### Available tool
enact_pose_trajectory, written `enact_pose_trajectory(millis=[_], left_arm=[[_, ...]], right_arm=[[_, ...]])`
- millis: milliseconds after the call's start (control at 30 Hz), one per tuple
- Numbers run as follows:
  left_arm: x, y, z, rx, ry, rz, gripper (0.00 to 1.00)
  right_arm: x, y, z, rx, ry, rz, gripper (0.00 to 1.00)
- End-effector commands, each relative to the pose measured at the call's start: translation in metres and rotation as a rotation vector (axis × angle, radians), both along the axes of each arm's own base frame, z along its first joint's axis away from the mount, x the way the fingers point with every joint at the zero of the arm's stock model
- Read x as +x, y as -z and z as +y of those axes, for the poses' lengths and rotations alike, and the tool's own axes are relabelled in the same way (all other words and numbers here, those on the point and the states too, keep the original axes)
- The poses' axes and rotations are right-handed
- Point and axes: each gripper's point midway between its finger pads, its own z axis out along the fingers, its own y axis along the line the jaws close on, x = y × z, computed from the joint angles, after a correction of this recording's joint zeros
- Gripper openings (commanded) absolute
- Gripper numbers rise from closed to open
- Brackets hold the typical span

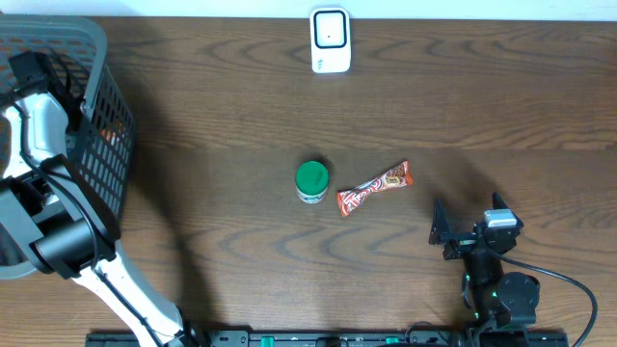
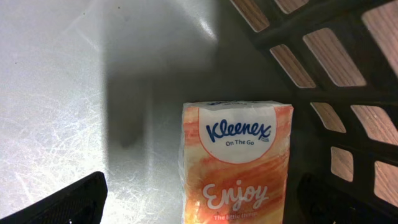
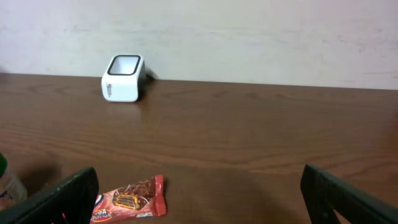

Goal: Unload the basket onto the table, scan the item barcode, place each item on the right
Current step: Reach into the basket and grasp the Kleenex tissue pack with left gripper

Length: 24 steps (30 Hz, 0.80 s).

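A dark brown counter (image 1: pixel 241 96) with a bold, wavy wood grain fills nearly the whole overhead view. Along its far edge stands a plain off-white wall (image 3: pixel 249 37), faintly mottled, meeting the counter in a straight line. From above the wall shows only as a thin pale strip at the top. The light is soft and even. Broad, blurred shadows darken the counter on its left side and near its right front part. Seen low from the right wrist view, the wood carries a dull sheen toward the wall, and the grain runs in long streaks across the surface.
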Motion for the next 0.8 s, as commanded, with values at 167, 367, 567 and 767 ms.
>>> enact_pose_trajectory(millis=[167,367,567,767], left_arm=[[-0.004,0.019,-0.009,-0.028,-0.003,0.039,0.98],[-0.007,0.023,-0.011,-0.035,-0.003,0.051,0.98],[-0.012,0.028,-0.013,-0.042,-0.003,0.065,0.98],[-0.017,0.029,-0.010,-0.035,-0.011,0.085,0.67]], right_arm=[[0.000,0.001,-0.002,0.000,0.006,-0.001,0.99],[0.000,0.001,-0.002,0.000,0.006,-0.001,0.99],[0.000,0.001,-0.002,0.000,0.006,-0.001,0.99],[0.000,0.001,-0.002,-0.001,0.006,-0.001,0.99]])
